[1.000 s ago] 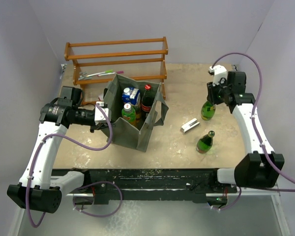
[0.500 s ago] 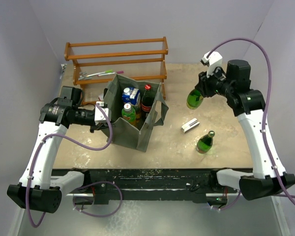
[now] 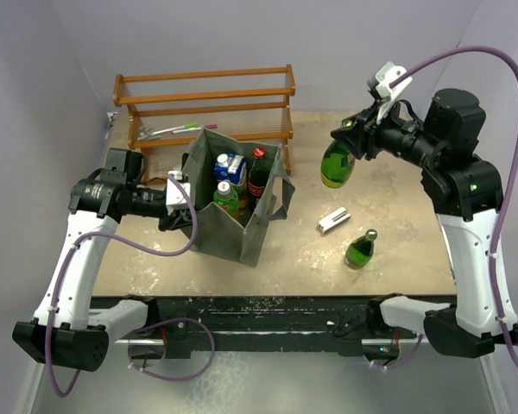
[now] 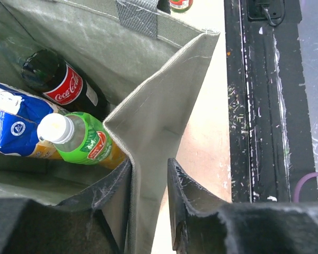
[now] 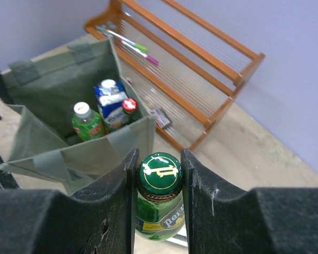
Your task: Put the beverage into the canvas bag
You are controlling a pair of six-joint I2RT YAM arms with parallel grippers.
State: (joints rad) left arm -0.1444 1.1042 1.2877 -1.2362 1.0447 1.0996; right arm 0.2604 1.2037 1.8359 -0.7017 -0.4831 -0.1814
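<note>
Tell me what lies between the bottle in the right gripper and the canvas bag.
Nothing: in the top view only bare table separates the green bottle in the right gripper from the canvas bag.

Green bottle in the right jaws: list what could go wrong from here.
The right jaws pinch the green bottle only at its cap; hanging tilted, it may swing or slip.
The canvas bag already holds a cola bottle, a green drink and a carton; the newcomer may strike them.
The left jaws straddle the bag's wall loosely; it could sag inward.

The beverage bottle point(image 3: 337, 164) is green, the canvas bag point(image 3: 229, 235) grey-green.
</note>
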